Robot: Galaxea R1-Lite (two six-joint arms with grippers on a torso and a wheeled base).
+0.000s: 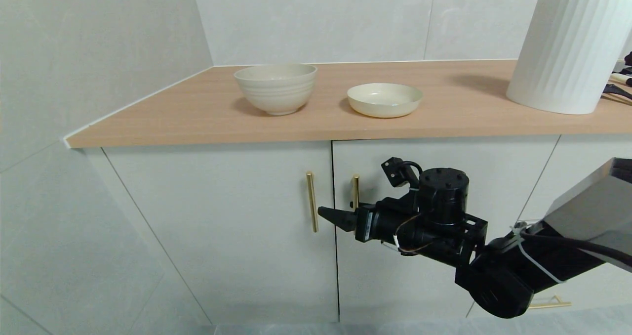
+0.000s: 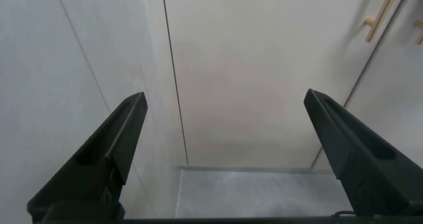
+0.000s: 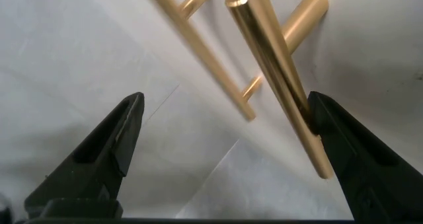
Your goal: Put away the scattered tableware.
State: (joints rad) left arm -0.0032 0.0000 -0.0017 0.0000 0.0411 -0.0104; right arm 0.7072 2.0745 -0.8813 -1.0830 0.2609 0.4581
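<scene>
Left gripper [image 2: 225, 102] hangs empty, fingers apart, facing the cupboard [image 2: 251, 72]. Right gripper [image 1: 330, 213], claw spread, has one gold handle [image 3: 277, 78] between its fingers, probably to pull it open. Bowl [image 1: 275, 88] and shallow dish [image 1: 384, 99] stand apart toward the counter's [image 1: 187, 122] left end. Shut doors hide the cupboard's inside.

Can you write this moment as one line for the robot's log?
right gripper: open, at right door's handle | left gripper: open, empty | bowl, dish: on counter | cabinet doors: shut

A tall white ribbed container [image 1: 568, 48] stood at the far right of the wooden countertop [image 1: 197, 112], before the pale tiled wall [image 1: 321, 19].
</scene>
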